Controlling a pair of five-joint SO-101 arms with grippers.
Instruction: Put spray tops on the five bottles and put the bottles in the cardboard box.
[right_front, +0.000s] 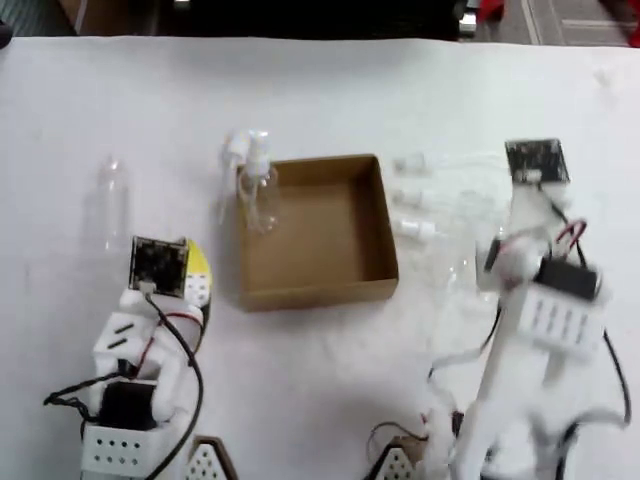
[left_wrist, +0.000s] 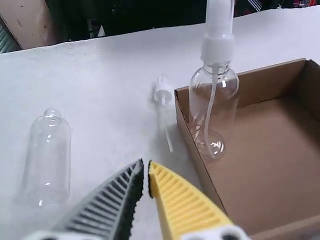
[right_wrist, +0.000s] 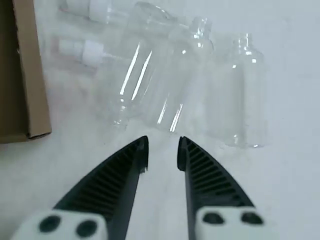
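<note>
Looking down in high view: cardboard box (right_front: 320, 293) mid-worktop (right_front: 320, 90), one capped bottle (right_front: 258, 195) upright in a corner of it.

Left wrist view: left gripper (left_wrist: 146, 170) pinched nearly closed, empty. Bare bottle (left_wrist: 47, 157) lying nearby, loose spray top (left_wrist: 162, 94) just beside box.

Right wrist view: right gripper (right_wrist: 162, 147) cracked open, empty, just short of lying bottles (right_wrist: 150, 85).

Reckon thin clear plastic: light, slick, rolls easily. Grab mid-body, gently.

Left end effector (left_wrist: 146, 172): grey and yellow fingers meet at the tips, angled downward. Right end effector (right_wrist: 162, 147): black fingers narrowly parted, angled downward.
</note>
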